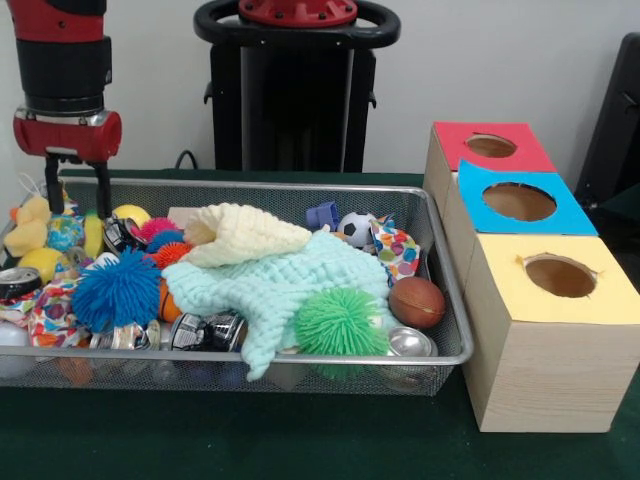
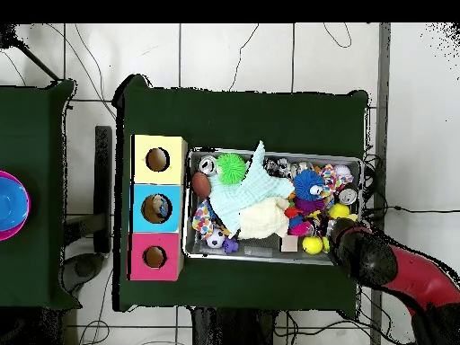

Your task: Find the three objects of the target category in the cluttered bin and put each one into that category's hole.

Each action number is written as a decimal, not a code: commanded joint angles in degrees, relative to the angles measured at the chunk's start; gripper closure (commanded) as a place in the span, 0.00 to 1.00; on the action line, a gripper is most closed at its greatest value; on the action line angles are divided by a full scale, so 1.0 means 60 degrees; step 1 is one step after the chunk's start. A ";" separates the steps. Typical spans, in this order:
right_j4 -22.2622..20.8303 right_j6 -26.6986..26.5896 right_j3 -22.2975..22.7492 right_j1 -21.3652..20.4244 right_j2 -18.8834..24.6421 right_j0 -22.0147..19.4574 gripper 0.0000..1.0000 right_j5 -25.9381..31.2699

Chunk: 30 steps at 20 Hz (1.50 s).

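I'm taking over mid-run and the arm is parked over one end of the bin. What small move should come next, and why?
Probably lower the gripper straight down toward the small toys at that end of the bin. It hangs open just above the yellow and blue balls there, holding nothing. The knit cloths bury the middle, and the red box's hole sits far across, so grasp first.

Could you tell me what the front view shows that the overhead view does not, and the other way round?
Only the front view shows the gripper with its open fingers hanging over the bin's far corner, and the brown ball side on. Only the overhead view shows something lying inside the blue box's hole, and a pink and blue bowl on a second table. Both show the bin, the red box's hole, the pale green cloth and the green spiky ball.
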 commanded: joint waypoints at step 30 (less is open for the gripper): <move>-0.0703 -0.0775 -0.1379 0.0148 -0.0260 0.0125 0.00 0.1699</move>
